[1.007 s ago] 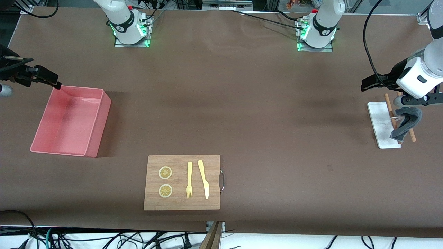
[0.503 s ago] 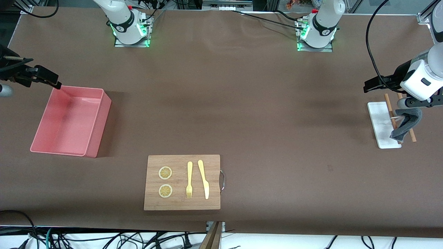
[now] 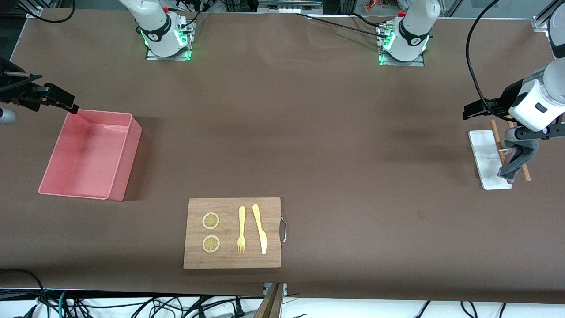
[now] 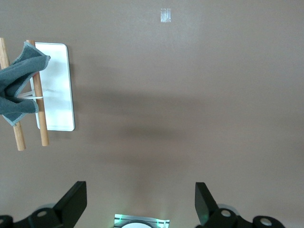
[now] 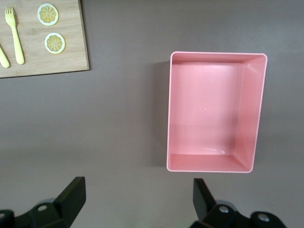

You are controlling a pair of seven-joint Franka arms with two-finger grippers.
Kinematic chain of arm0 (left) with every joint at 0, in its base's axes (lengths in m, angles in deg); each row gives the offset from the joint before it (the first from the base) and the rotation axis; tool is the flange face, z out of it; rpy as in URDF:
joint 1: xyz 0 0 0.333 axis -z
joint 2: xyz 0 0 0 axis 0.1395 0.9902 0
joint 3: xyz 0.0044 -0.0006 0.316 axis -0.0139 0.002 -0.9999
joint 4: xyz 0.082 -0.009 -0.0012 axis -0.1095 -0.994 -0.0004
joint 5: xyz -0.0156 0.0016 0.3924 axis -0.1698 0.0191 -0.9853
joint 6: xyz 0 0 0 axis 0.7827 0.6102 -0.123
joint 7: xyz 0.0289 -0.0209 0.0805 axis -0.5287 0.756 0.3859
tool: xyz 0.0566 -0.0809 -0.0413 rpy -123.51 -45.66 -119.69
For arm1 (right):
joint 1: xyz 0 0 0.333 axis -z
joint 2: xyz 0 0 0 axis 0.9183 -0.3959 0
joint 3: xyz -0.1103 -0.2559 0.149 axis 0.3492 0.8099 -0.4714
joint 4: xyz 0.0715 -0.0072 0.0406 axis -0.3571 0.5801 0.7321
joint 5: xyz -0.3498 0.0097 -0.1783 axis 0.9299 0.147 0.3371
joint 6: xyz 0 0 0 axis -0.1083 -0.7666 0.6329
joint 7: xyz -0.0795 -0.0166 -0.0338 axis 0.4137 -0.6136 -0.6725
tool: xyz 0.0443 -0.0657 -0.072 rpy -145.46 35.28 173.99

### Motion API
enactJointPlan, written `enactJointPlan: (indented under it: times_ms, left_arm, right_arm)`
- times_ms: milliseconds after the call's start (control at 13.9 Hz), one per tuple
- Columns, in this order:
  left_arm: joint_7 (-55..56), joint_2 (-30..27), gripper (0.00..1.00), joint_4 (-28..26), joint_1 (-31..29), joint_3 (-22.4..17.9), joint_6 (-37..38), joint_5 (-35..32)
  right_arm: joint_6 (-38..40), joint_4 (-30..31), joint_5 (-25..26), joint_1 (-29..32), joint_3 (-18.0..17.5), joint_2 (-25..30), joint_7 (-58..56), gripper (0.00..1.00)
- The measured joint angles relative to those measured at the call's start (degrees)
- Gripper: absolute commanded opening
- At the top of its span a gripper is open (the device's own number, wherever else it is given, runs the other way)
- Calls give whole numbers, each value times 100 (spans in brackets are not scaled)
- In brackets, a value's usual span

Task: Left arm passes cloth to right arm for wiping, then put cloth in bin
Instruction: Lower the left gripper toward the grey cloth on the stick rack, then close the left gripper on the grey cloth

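Observation:
The dark-grey cloth [image 3: 517, 160] [image 4: 16, 90] hangs over two wooden rods [image 4: 40, 111] that lie across a small white tray [image 3: 485, 159] at the left arm's end of the table. My left gripper [image 3: 474, 108] [image 4: 140, 206] hovers open over bare table beside that tray, apart from the cloth, with nothing between its fingers. The salmon-pink bin [image 3: 119, 172] [image 5: 169, 114] stands empty at the right arm's end. My right gripper [image 3: 62, 102] [image 5: 137, 199] waits open and empty above the table by the bin's corner.
A wooden cutting board [image 3: 232, 256] with a metal handle lies near the front edge, holding two lemon slices [image 3: 211, 232], a yellow fork [image 3: 241, 229] and a yellow knife [image 3: 259, 229]. A black cable [image 3: 470, 57] hangs by the left arm. Brown table spreads between board, bin and tray.
The left arm's wrist has shifted slightly toward its end of the table, and its gripper stays open. The cloth and the right arm have not moved.

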Motion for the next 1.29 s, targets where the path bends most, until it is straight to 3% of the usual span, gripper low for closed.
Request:
enactJointPlan:
  times_ms: [359,503,935,1294]
  left_arm:
    - [-4,17,100,0,-3,0,-1,-48]
    - [-158,119,100,-1,-43,-3,-27,-356]
    - [-1450,1035,100,16,-947,-62,-1065,-1105]
    - [-1562,1572,100,167,-1325,-72,-1684,-1421]
  right_arm:
    - [0,0,0,0,0,0,0,100]
    - [0,0,0,0,0,0,0,100]
    - [0,-2,0,-1,0,-2,0,100]
    - [0,-2,0,-1,0,-2,0,100]
